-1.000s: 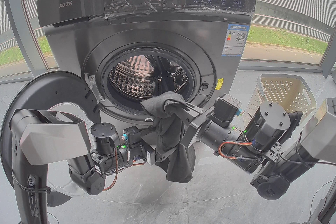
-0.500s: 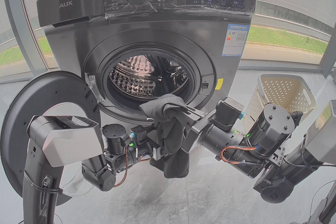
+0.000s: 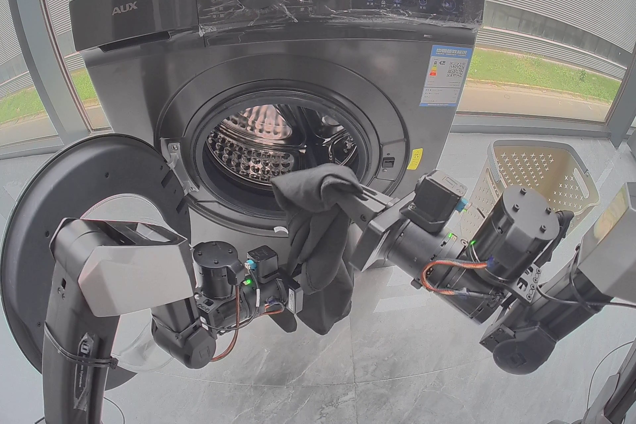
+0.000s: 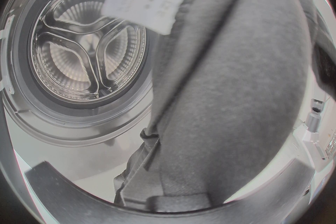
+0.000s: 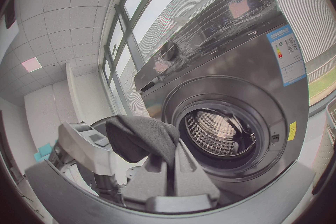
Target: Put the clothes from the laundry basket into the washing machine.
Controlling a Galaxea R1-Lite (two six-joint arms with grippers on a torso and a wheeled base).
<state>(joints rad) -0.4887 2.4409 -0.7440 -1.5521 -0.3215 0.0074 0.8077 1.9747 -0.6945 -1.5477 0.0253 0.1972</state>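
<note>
At the mouth of the grey metal washing machine point(image 3: 424, 134), the right end effector point(image 3: 350, 201) clamps a dark grey cloth garment point(image 3: 321, 246). Whether the left end effector point(image 3: 296, 298) grips, I cannot tell.

head: high, facing washing machine point(image 3: 278, 61) | wrists: low, close, share drum point(image 4: 87, 42)

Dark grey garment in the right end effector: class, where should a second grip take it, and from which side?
The dark grey garment is probably best taken by its lower tail, from the robot's left, where the left end effector is. The right end effector pinches the bunched top before the drum opening. The rest dangles below the rim.
</note>
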